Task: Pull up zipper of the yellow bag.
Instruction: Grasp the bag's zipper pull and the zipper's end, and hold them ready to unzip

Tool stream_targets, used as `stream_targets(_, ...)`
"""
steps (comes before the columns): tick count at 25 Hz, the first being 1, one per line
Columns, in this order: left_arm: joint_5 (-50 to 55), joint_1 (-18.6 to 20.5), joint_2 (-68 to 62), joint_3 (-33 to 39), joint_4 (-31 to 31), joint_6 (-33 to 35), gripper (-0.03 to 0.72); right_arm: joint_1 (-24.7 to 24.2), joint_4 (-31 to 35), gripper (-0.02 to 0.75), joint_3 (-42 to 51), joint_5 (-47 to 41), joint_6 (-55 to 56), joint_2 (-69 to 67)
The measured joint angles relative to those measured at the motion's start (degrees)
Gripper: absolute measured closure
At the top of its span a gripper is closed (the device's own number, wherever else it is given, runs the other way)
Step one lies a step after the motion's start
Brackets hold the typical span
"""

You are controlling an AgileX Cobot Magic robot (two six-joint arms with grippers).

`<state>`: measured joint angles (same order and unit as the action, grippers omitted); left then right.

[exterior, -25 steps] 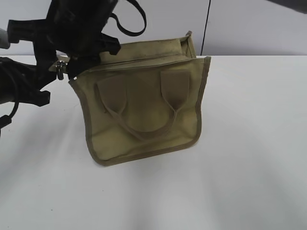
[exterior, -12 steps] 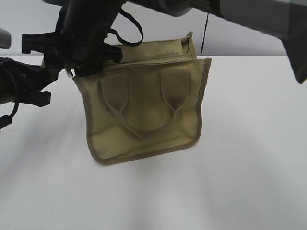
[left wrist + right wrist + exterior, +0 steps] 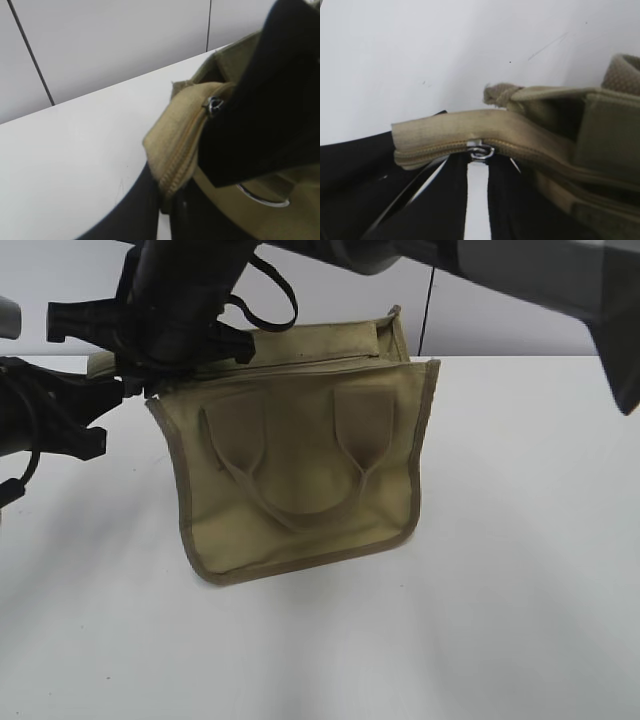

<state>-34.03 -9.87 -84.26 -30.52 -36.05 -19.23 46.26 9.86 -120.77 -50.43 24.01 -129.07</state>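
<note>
The yellow bag (image 3: 300,470) stands upright on the white table (image 3: 520,590), handles facing me. Its zipper runs along the top edge (image 3: 300,363). My left gripper (image 3: 118,395) is shut on the fabric end of the zipper at the bag's top left corner; in the left wrist view (image 3: 170,202) the jaws pinch that zipper end (image 3: 180,150). My right gripper (image 3: 160,355) reaches across to the same corner. In the right wrist view (image 3: 479,162) its nearly closed tips hold the metal zipper pull (image 3: 481,150), close to the bag's left end.
My right arm's grey link (image 3: 520,270) crosses the top of the exterior view. A black cable loop (image 3: 285,300) is on that arm. A grey wall with a vertical seam (image 3: 430,300) stands behind the table.
My right arm has swung in over the bag's top left corner and now hides the metal pull ring. The bag's top left corner has shifted slightly left. The left gripper stays put.
</note>
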Motion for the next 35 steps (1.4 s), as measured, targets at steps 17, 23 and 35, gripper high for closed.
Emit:
stream_targets(17,2.00,-0.32,0.43,-0.06,-1.15,-1.49,0.680,-7.03,22.08,0.675,0.00,-16.89,-15.54,4.09)
stream_targets(23,7.95,-0.43,3.45,-0.22,-1.08,-3.51,0.680,-11.04,24.46,0.675,0.00,-17.88,-18.71,4.09)
stream_targets(35,14.78,-0.54,5.63,-0.23,-1.01,-6.19,0.680,-15.88,21.91,0.675,0.00,-19.69,-20.40,4.09)
